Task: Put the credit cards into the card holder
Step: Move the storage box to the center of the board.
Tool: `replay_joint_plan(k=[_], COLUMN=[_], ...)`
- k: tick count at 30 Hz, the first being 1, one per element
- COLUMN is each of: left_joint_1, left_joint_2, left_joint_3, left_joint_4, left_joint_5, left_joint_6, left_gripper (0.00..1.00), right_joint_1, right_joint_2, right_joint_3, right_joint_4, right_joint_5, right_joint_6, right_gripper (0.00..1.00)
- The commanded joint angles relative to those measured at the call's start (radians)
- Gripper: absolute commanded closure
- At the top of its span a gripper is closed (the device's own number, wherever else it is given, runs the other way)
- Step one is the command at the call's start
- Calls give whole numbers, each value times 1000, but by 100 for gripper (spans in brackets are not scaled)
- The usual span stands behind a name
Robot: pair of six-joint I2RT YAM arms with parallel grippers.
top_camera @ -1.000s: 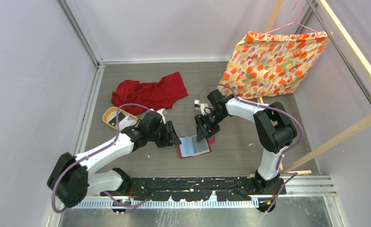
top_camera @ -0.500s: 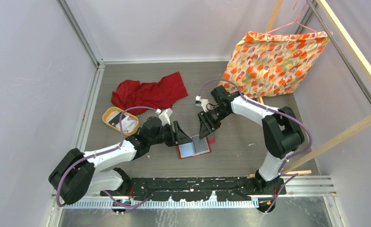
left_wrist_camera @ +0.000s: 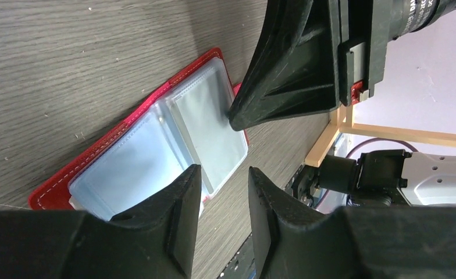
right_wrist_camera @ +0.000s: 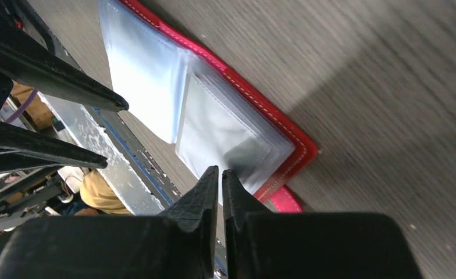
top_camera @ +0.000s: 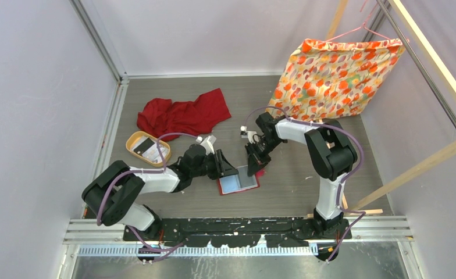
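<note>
So the card holder (top_camera: 239, 183) is lying wide open, face up, on the grey wood-grain table (top_camera: 307, 180), about midway along and closer to the near edge than the far one. It's looking like red leathery stuff with white stitching round the border. Inside, two clear, slightly glossy plastic pocket panels are showing, both rectangular. A little red snap tab (right_wrist_camera: 284, 199) is poking out from under one corner.

The right gripper (top_camera: 253, 165) is coming down on the far edge of the holder. Its fingers are sitting nearly together with only a thin slit between them, and the tips are right at the edge of one clear pocket. I honestly can't tell if it's pinching the plastic.

The left gripper (top_camera: 228, 170) is hovering at the holder's left edge, with its fingers a narrow gap apart and nothing in them.

The credit cards (top_camera: 155, 152) are sitting well off to the left in an oval tan tray (top_camera: 131, 141), pale with dark patches. They're too small for me to count.

One crumpled red cloth (top_camera: 185, 113) is lying toward the far side. One orange floral cloth (top_camera: 336, 72) is hanging on a hanger at the far right corner.
</note>
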Motion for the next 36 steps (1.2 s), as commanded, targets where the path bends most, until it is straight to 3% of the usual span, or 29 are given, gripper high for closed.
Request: replay_joint_plan(k=[1, 3, 6, 9, 10, 13, 16, 19, 24, 27, 30, 36], left_joint_1=[-2, 1, 28, 61, 74, 99, 150, 241, 509, 648, 687, 692], left_joint_2=[-20, -70, -195, -367, -416, -536, -609, -629, -566, -473, -338, -69], left_joint_3=[14, 36, 103, 187, 215, 277, 306, 330, 339, 398, 486, 677], left_joint_4=[40, -64, -330, -623, -703, -893, -952, -973, -976, -1027, -1092, -1266], left_joint_5=[-10, -28, -65, -179, -227, -408, -466, -459, -344, -329, -329, -310], left_joint_6=[26, 66, 165, 292, 356, 460, 522, 550, 567, 690, 885, 1221], left_gripper=[63, 63, 60, 56, 51, 20, 6, 3, 3, 4, 3, 20], right_joint_1=[-18, -20, -18, -19, -19, -19, -18, -20, -45, -72, -74, -76], right_joint_2=[-23, -32, -74, -183, -234, -391, -473, -458, -365, -383, -371, -356], right_joint_3=[26, 36, 90, 123, 123, 116, 129, 185, 222, 151, 174, 185], right_joint_4=[4, -18, -127, -207, -214, -178, -134, -219, -374, -332, -351, -374], right_joint_5=[95, 60, -75, -88, -79, -49, -24, -74, -141, -176, -156, -150], right_joint_6=[-9, -46, -180, -311, -342, -382, -371, -440, -553, -553, -570, -585], right_gripper=[87, 81, 67, 59, 56, 46, 27, 10, 12, 12, 13, 16])
